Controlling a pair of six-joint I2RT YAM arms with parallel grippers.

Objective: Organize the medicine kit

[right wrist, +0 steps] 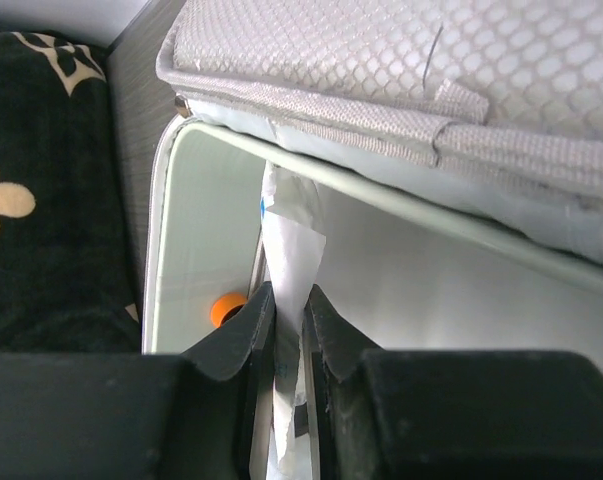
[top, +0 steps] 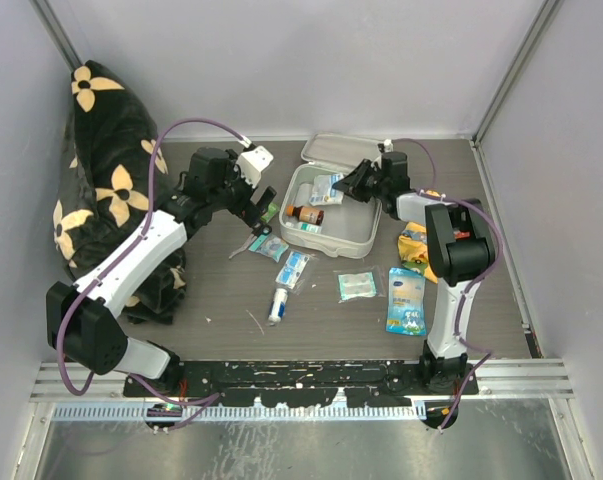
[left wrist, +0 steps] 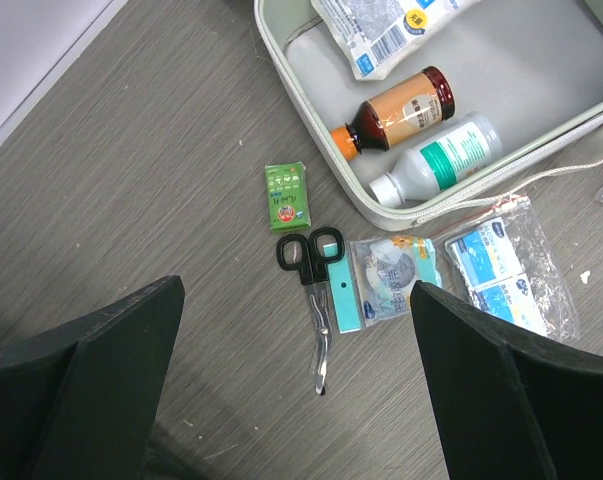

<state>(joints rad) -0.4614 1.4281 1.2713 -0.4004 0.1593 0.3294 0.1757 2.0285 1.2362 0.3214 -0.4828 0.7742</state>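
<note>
Over the medicine kit [top: 367, 246], right fingers [right wrist: 243, 335] pinch a white packet [right wrist: 289, 240]; left fingers [left wrist: 91, 390] gape above scissors [left wrist: 316, 290].

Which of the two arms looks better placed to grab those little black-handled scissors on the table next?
Left. The left gripper hangs open above the scissors lying beside the medicine kit. The right gripper is shut on a white packet over the kit, so it is probably busy.

The left arm [top: 131, 255] and the right arm [top: 451, 250] looked alike: smooth white shells on the long links and bulky black housings at the joints. A thin purple cable [top: 196, 123] looped along each. The fingers [left wrist: 91, 380] were matte black, blocky wedges.
</note>
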